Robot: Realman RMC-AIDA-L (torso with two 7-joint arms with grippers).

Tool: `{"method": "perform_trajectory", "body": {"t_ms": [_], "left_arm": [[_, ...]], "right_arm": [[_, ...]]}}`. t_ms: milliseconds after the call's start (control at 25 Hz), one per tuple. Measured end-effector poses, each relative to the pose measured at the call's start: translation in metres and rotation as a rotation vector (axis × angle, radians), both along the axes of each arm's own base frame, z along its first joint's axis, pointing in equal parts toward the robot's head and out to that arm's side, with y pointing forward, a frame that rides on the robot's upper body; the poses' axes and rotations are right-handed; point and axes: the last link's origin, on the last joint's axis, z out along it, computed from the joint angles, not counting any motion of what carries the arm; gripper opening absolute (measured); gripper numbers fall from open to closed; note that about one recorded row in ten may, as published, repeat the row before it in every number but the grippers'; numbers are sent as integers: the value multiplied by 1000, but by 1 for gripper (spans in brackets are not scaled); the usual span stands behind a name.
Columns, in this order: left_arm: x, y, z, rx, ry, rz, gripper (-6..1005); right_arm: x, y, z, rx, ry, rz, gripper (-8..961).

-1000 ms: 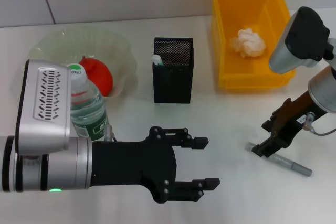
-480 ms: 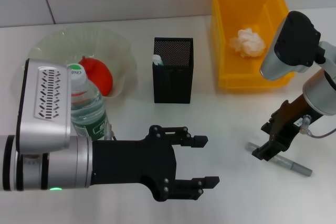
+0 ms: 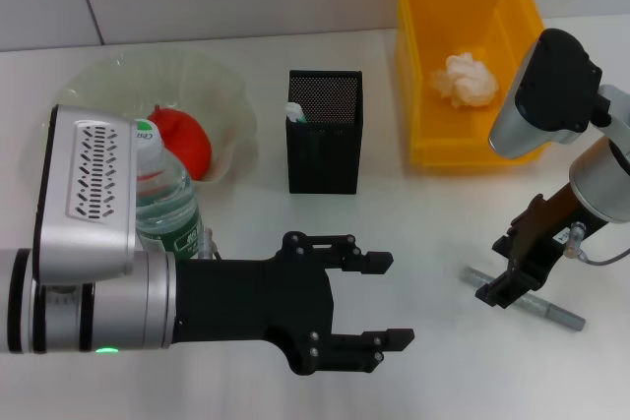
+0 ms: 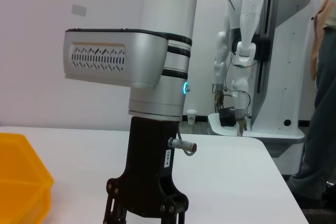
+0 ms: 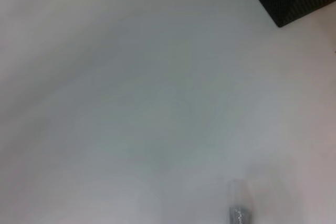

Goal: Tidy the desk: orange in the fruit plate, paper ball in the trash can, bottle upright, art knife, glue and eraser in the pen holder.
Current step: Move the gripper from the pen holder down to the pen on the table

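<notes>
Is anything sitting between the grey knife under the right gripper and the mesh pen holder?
Nothing visible does. The art knife lies on bare table under the right gripper, and the stretch of table from there to the pen holder looks bare. The left gripper hovers open nearer the front edge, beside that line rather than on it.

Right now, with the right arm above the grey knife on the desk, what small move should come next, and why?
Probably lower the right tool a little straight down and close on the art knife. The knife lies flat on the table, its middle under the tool, and is not yet lifted. The orange, paper ball and bottle look done. The left tool hangs open and idle.
</notes>
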Motion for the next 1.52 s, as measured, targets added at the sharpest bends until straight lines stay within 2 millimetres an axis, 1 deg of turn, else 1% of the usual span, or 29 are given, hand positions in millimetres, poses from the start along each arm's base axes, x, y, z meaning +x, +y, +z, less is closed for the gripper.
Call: {"method": "perform_trajectory", "body": {"t_ms": [360, 840, 1520], "left_arm": [[0, 0, 0, 0, 0, 1, 698], [0, 0, 0, 0, 1, 1, 697], [-2, 0, -1, 2, 5, -6, 697]], "right_arm": [[-1, 0, -3, -2, -10, 8, 572], [-7, 3, -9, -5, -27, 31, 559], [-7, 5, -15, 1, -39, 42, 540]]}}
